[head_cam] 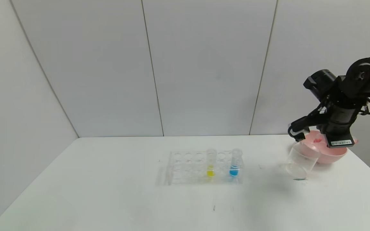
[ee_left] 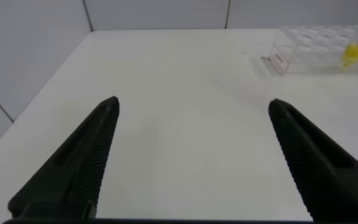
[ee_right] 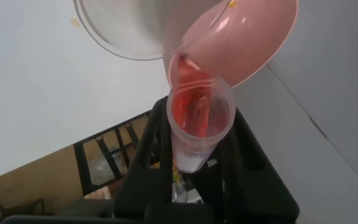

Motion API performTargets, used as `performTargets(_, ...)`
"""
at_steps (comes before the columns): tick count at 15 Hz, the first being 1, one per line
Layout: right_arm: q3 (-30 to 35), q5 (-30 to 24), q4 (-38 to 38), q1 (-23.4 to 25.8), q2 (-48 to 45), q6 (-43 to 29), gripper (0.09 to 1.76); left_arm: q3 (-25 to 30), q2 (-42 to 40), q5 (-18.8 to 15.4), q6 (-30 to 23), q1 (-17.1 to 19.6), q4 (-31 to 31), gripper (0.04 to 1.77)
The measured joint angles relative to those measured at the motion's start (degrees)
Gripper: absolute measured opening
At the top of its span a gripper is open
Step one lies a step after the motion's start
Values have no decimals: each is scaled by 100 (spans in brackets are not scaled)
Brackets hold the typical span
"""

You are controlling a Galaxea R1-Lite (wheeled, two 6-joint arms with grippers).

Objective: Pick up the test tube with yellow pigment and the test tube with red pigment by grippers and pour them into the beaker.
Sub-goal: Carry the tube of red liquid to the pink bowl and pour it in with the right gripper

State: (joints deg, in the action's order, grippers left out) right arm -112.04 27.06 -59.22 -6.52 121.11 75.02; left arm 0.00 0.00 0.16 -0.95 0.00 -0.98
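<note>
My right gripper [head_cam: 299,132] hangs at the table's right side, just above the clear beaker [head_cam: 300,162] and next to the pink bowl. In the right wrist view the right gripper [ee_right: 201,115] is shut on the test tube with red pigment [ee_right: 199,121]. The tube is tilted, with red-orange liquid showing through its open mouth, close to the beaker's rim [ee_right: 126,37]. The test tube with yellow pigment [head_cam: 210,163] stands upright in the clear rack [head_cam: 185,166]; it also shows in the left wrist view [ee_left: 353,53]. My left gripper [ee_left: 192,109] is open and empty over the table's left part, out of the head view.
A blue-liquid tube [head_cam: 234,163] stands in the rack to the right of the yellow one. The pink bowl [head_cam: 331,152] sits behind the beaker near the table's right edge; it also shows in the right wrist view [ee_right: 247,37]. White wall panels stand behind the table.
</note>
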Motion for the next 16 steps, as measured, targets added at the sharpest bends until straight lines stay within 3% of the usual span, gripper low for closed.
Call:
performTargets(11,-22,1002,-45,-266,74,-241,51,0,0,0,0,0,0,172)
performTargets(16,-20,1130,-48,-343,72,-246,51,0,0,0,2,0,0,172)
